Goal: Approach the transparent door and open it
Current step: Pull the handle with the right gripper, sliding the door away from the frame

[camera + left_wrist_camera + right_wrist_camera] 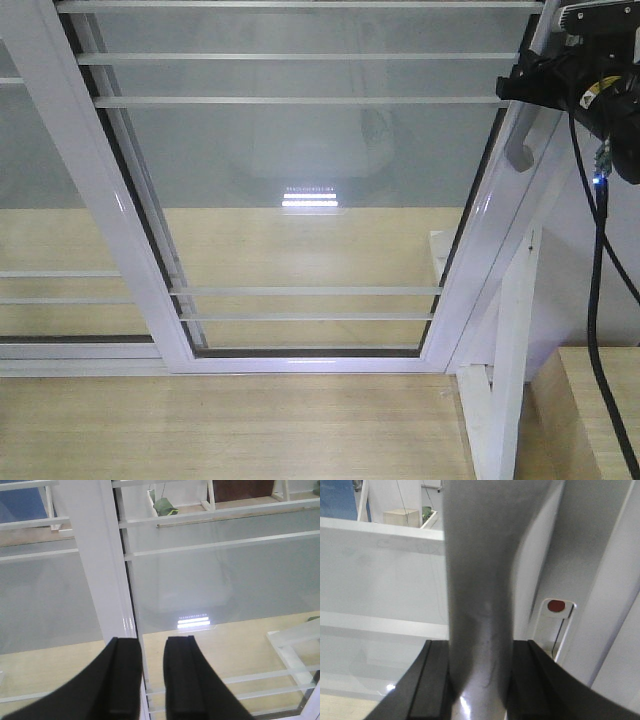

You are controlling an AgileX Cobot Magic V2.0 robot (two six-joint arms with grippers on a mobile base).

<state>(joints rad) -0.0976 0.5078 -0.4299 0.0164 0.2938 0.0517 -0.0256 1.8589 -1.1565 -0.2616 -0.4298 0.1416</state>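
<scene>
Right claw is clamping the door's upright handle — upper right in the front view — left claw hanging narrow, empty.

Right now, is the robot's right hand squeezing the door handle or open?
Shut on it. In the right wrist view, the right gripper clamps the grey handle between its fingers.

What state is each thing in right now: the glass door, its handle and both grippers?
Tall white-framed transparent sliding door: looks shut, not yet slid open.
Curved grey metal pull handle: clamped inside the right gripper.
Right gripper: shut on the pull handle.
Left gripper: slightly open, holding nothing, facing the glass.
</scene>
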